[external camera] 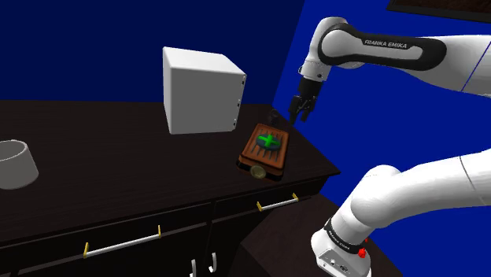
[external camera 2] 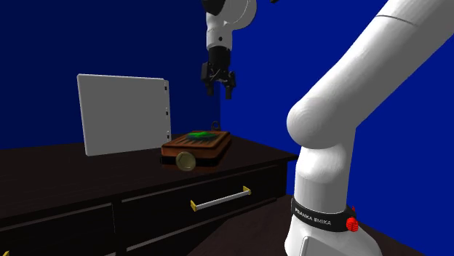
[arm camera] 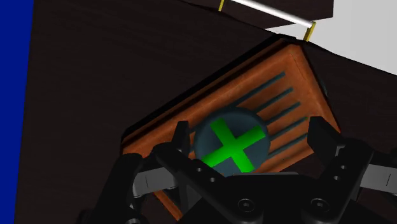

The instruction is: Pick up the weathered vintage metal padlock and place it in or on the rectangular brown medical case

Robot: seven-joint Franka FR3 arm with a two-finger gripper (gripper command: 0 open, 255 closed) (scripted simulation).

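a black two-finger gripper (arm camera: 248,135) hangs just above a rectangular brown case (arm camera: 280,76), its fingers (arm camera: 181,133) spread wide with nothing between them. seen from the hand, the case lies directly below, with grooves across its lid and a green cross (arm camera: 236,145) on a dark round badge.

in the shoulder view the gripper (external camera: 299,115) hovers over the case's (external camera: 260,153) far end, clear of the lid. the padlock (external camera: 258,171), a small dark body, sits behind the case's far end. it appears to rest on the dark counter (external camera: 118,181) rather than on the lid, though the exact contact is hard to tell. farther back on the counter stands a white box (external camera: 201,90), and well apart toward the shoulder view's left is a pale grey bowl (external camera: 16,164).

judged from this, the pick-up is not yet done. the next move calls for bringing the open hand over the padlock, lowering, and closing on its dark body. the lock sits beyond the far end of the case.
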